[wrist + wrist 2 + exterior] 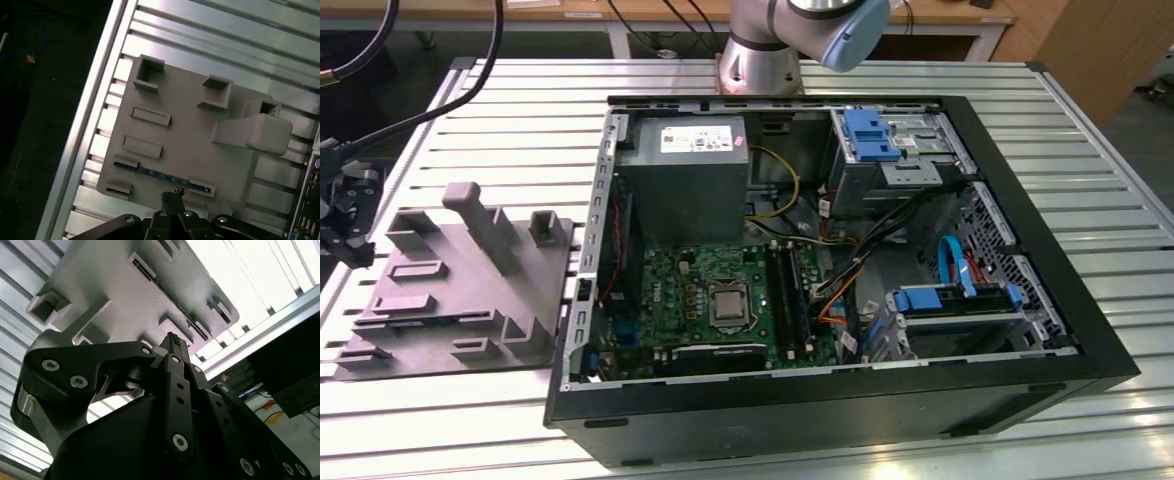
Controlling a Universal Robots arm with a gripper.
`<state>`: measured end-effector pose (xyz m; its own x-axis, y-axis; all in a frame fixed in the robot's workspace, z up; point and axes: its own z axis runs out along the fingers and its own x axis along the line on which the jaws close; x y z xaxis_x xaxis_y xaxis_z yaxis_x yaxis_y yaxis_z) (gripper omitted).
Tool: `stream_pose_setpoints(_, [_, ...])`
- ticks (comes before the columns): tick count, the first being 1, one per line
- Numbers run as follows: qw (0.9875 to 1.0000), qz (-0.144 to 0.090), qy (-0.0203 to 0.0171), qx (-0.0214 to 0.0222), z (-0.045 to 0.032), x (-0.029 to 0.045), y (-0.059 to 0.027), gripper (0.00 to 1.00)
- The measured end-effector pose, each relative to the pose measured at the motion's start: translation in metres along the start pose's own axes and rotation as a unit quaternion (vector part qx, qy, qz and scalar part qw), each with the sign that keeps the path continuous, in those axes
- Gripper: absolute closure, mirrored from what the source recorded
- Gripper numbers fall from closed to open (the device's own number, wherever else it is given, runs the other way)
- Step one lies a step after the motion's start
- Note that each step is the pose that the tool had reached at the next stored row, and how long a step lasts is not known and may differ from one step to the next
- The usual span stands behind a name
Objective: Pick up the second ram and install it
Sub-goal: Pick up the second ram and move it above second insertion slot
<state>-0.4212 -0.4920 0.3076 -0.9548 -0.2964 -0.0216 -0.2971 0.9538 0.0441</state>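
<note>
Closed and empty, the gripper (173, 193) hovers near the second ram (161, 176), which stands on edge in a slot of the grey moulded tray (190, 125). Pick-up seems still ahead; gripping calls for parted fingers straddling its thin edge.

On table (520, 110), tray (454, 300) at exterior view's left of computer case (1067, 330); second ram (160, 176) in tray slot.
</note>
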Motion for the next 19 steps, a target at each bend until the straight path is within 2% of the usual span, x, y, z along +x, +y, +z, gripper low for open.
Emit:
stream_pose_setpoints(5, [0.999, -0.045, 0.002, -0.001, 0.0005, 0.0, 0.0, 0.9])
stream_pose_setpoints(8, [0.9974, -0.072, 0.0032, -0.0015, 0.0008, 0.0, 0.0, 0.9])
stream_pose_setpoints(10, [0.9959, -0.09, 0.004, -0.0019, 0.001, 0.0, 0.0, 0.9])
stream_pose_setpoints(15, [0.9908, -0.135, 0.0059, -0.0029, 0.0014, 0.0, -0.0001, 0.9])
stream_pose_setpoints(19, [0.9852, -0.171, 0.0075, -0.0037, 0.0018, 0.0001, -0.0001, 0.9])
